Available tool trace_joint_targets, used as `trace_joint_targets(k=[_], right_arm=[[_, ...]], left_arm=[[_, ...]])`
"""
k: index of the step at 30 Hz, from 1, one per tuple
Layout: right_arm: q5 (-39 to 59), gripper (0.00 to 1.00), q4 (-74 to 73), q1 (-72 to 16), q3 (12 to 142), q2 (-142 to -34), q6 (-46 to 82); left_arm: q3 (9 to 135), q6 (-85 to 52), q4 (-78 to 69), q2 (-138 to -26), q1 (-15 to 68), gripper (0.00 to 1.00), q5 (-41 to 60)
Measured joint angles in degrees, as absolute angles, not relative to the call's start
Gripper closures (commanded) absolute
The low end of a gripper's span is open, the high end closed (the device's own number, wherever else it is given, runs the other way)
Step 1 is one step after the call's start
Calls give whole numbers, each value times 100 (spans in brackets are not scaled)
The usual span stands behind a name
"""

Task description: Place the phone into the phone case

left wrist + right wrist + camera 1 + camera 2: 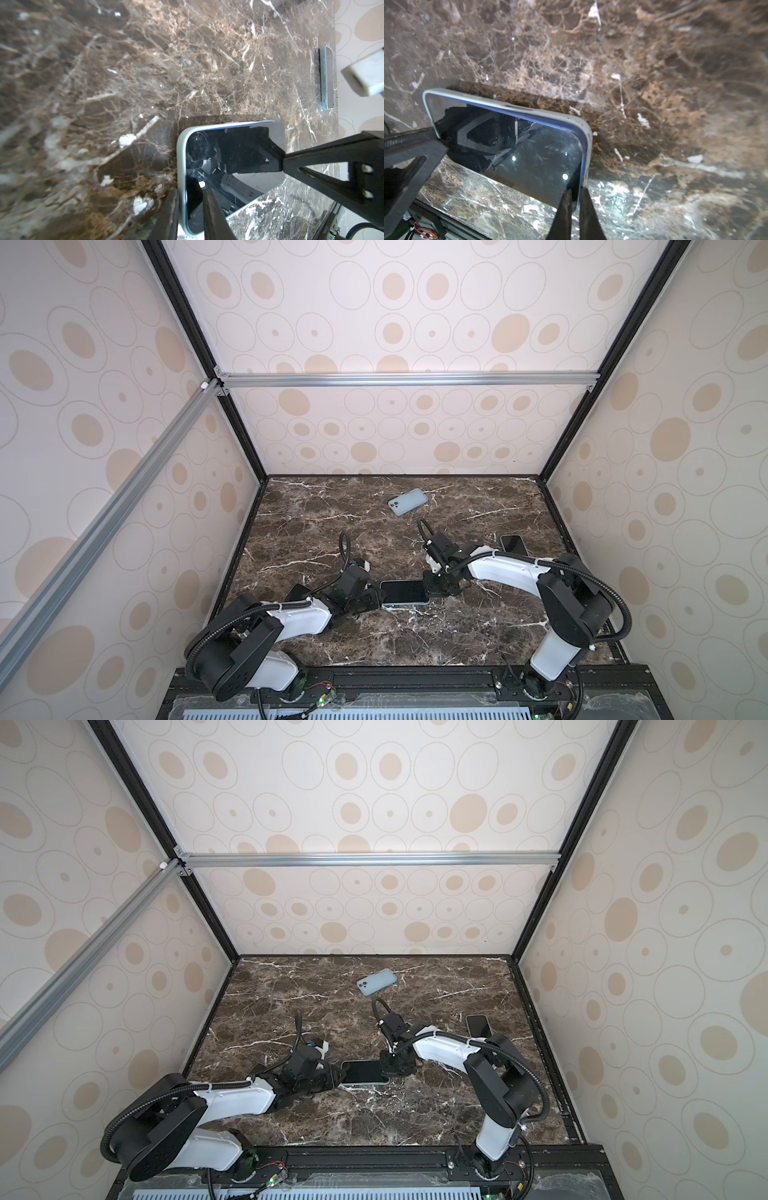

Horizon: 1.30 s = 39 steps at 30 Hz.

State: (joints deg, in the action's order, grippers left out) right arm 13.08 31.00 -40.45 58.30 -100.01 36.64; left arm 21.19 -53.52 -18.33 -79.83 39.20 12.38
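The phone [404, 591] [362, 1071] lies screen up at the front middle of the table, sitting in a pale blue-white phone case [405, 604] [365, 1085]. My left gripper [380, 594] [338, 1075] grips the left end. In the left wrist view one finger is outside the case rim [180, 166] and the other is on the screen [207, 162]. My right gripper [428, 593] [386, 1073] pinches the right end. In the right wrist view the phone's blue edge [578, 199] shows between the shut fingertips, just past the case rim [508, 107].
A pale blue case or cased phone [407, 502] [376, 982] lies back up near the rear middle. A dark-screened phone [513, 545] [478, 1025] lies at the right behind my right arm. The brown marble table [374, 639] is walled on three sides.
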Motion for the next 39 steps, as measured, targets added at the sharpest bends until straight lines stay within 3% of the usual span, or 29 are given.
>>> trace_joint_targets(k=[16, 29, 39], right_arm=[[825, 91, 3586, -4281, 6254, -10331, 3485], [320, 83, 4154, -4357, 6895, -9749, 3282], [797, 82, 3894, -3900, 6838, -10018, 3264]], left_arm=[[2075, -5415, -2010, -8020, 3889, 78, 1186], [2818, -4766, -823, -7094, 3514, 75, 755], [2965, -4512, -720, -7808, 3286, 74, 1087]])
